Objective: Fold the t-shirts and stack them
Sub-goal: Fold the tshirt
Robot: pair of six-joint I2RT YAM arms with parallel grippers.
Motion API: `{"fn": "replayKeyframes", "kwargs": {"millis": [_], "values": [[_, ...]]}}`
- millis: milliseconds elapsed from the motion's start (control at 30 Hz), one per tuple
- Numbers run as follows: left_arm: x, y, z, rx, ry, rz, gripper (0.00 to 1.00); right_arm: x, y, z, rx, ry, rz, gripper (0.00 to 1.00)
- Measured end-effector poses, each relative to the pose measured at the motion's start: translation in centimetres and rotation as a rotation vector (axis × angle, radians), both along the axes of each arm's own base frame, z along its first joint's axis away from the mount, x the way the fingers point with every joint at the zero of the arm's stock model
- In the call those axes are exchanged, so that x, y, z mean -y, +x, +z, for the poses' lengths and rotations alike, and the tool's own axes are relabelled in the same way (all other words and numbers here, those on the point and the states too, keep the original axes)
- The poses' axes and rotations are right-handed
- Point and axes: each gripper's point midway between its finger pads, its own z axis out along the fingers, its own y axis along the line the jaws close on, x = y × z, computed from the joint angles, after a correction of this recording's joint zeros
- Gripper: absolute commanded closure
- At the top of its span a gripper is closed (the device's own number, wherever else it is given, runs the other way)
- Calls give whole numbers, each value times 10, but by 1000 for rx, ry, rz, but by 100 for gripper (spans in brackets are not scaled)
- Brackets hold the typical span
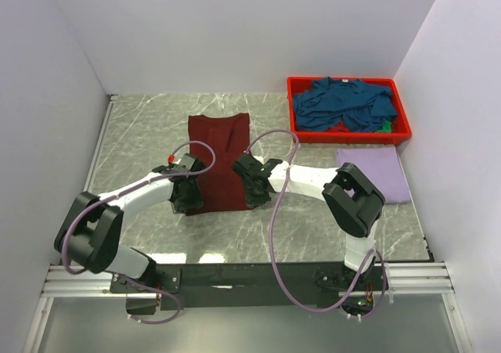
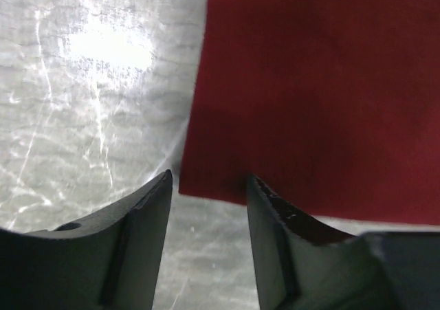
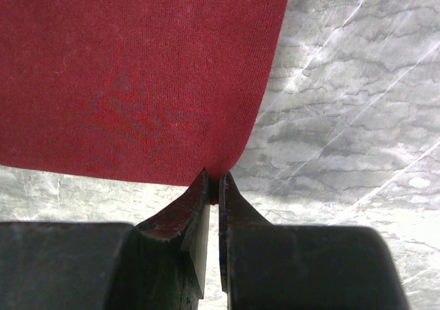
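The maroon shirt (image 1: 219, 161) is laid mid-bench; bare bench (image 1: 141, 134) flanks it. Its near-right corner is pinched by the right gripper (image 3: 213, 190); the left gripper (image 2: 210, 186), jaws apart, straddles the near-left corner.

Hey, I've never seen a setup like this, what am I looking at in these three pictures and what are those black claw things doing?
These are two robot arms bolted to a marble-patterned table. One picture looks down from above; the other two come from cameras on each wrist. A maroon t-shirt lies flat between the arms. The right claw is pinched shut on the shirt's near corner. The left claw stands open around the other near corner, not gripping it. Farther back, a red bin holds teal-blue shirts, and a lavender shirt lies folded beside it.
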Motion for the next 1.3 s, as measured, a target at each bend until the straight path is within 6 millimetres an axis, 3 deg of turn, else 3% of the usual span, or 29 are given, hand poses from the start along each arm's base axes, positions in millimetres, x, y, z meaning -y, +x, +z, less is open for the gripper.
{"fn": "replayKeyframes", "kwargs": {"millis": [100, 567, 767, 900, 967, 1200, 1300], "values": [[-1, -1, -11, -20, 11, 22, 50, 0, 0, 0, 5, 2, 9, 100], [-1, -1, -12, 6, -9, 72, 48, 2, 0, 0, 27, 22, 14, 100], [2, 1, -12, 14, -22, 79, 67, 3, 1, 0, 36, 28, 12, 100], [9, 4, -12, 21, -54, 81, 90, 3, 1, 0, 39, 28, 12, 100], [11, 5, -12, 22, -64, 83, 97, 5, 1, 0, 42, 25, 11, 100], [14, -1, -10, 9, -75, 66, 99, 11, -2, 2, 44, 13, 25, 100], [23, -23, -6, -48, -84, 11, 99, 21, -19, 3, 7, 13, 44, 100]]}}
